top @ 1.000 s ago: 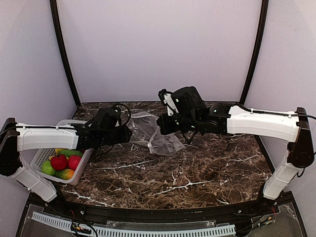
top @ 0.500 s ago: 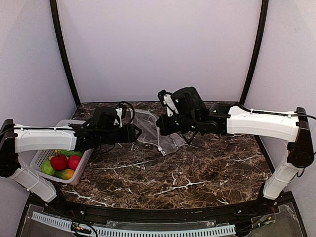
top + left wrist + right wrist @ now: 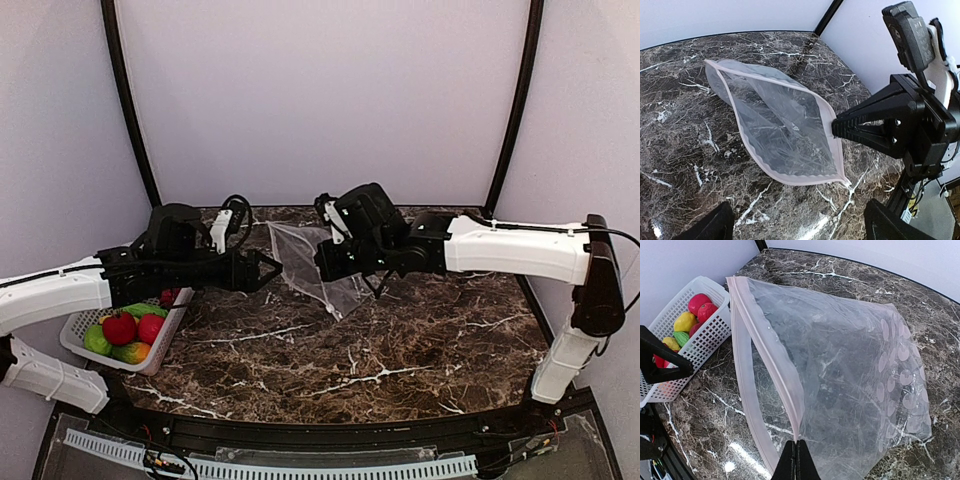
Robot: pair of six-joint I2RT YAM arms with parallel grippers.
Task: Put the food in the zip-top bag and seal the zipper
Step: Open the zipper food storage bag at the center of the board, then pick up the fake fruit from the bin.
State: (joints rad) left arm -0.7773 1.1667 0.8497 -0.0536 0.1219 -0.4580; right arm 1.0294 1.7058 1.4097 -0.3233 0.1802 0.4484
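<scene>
From above, you have the large clear zip-top bag [image 3: 300,262] printed with white dots sitting just past the middle of the dark marble bench [image 3: 400,350], toward 12 o'clock. Your right tool [image 3: 324,264] is clamped on the bag's rim at the 3 o'clock side. Your left tool [image 3: 272,270] sits just beside the bag at its 9 o'clock side, jaws spread and holding nothing. The small glossy toy food [image 3: 122,329], red, green and yellow pieces, lies in the white mesh plastic basket [image 3: 72,335] at the bench's 8 o'clock edge, well apart from the bag.

In the left wrist view, your left tool [image 3: 799,212] shows only as two black fingertips [image 3: 715,225] at the bottom corners, far apart with bare bench between them. Ahead at 12 o'clock the zip-top bag [image 3: 775,125] gapes toward you. Its thin pale pink zipper [image 3: 790,177] strip runs as a loop around the mouth. The right tool [image 3: 836,128] pinches that loop at 3 o'clock, where the two sides spread widest.

In the right wrist view, your right tool [image 3: 796,445] is closed tight at 6 o'clock on the bag's pink rim, its two black fingers pressed together. The zipper [image 3: 771,356] runs up from there toward 11 o'clock, and the bag [image 3: 855,370] spreads toward 3 o'clock over the bench with nothing visible inside it. The basket [image 3: 705,347] stands at 9 o'clock, just beside the bag's mouth corner, with the food [image 3: 696,304] in it
</scene>
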